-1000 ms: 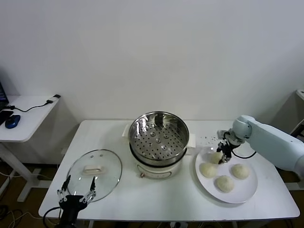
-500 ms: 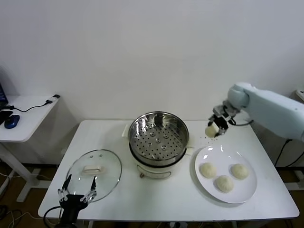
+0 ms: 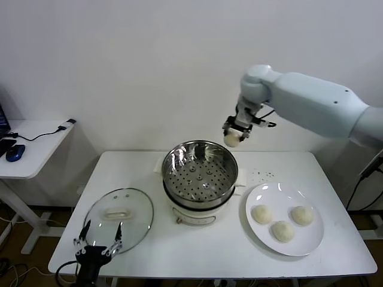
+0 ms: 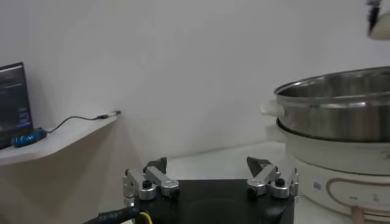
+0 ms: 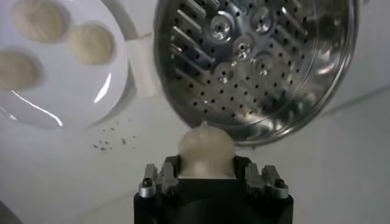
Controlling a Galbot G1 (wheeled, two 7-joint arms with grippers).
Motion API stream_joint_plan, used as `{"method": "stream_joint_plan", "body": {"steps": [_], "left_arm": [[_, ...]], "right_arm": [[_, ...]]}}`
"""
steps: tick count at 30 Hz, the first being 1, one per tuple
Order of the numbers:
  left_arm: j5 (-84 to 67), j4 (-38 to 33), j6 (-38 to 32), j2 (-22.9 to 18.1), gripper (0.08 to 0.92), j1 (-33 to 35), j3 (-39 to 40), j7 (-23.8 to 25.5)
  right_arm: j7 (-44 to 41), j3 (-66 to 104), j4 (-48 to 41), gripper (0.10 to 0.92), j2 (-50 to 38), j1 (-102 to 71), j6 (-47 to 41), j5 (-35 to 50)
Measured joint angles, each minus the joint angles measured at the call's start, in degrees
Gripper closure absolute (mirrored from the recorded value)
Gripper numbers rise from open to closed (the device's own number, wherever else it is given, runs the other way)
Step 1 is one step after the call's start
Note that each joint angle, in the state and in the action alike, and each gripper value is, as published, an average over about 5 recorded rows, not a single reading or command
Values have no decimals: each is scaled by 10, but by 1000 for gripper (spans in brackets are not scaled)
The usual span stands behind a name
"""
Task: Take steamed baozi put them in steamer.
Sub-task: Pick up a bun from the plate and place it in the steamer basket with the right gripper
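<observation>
While our right gripper point(image 3: 232, 138), fingers clamped on a baozi point(image 3: 231, 139), hangs above the steamer's point(image 3: 200, 173) far rim, left gripper point(image 3: 96, 246) idles open.

I see steamer point(image 3: 200, 173) mid-table, lid point(image 3: 119, 219) near-left, plate point(image 3: 311, 242) right holding three baozi point(image 3: 261, 214).
</observation>
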Motion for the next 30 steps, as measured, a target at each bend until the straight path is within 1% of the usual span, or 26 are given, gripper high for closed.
{"method": "stream_joint_plan", "body": {"steps": [6, 12, 24, 27, 30], "left_arm": [[-5, 3, 1, 1, 177, 0, -3, 0], [-6, 4, 3, 1, 177, -2, -3, 0], [-7, 9, 3, 1, 177, -1, -4, 0], [-7, 9, 3, 0, 177, -1, -2, -1], [-7, 8, 3, -1, 177, 0, -1, -2]], "right_arm": [[7, 26, -31, 434, 48, -45, 28, -59], [18, 49, -81, 433, 91, -89, 51, -113], [31, 70, -153, 430, 137, -138, 68, -161], [33, 71, -159, 395, 139, -142, 69, -164], [34, 73, -160, 317, 140, -142, 69, -165]]}}
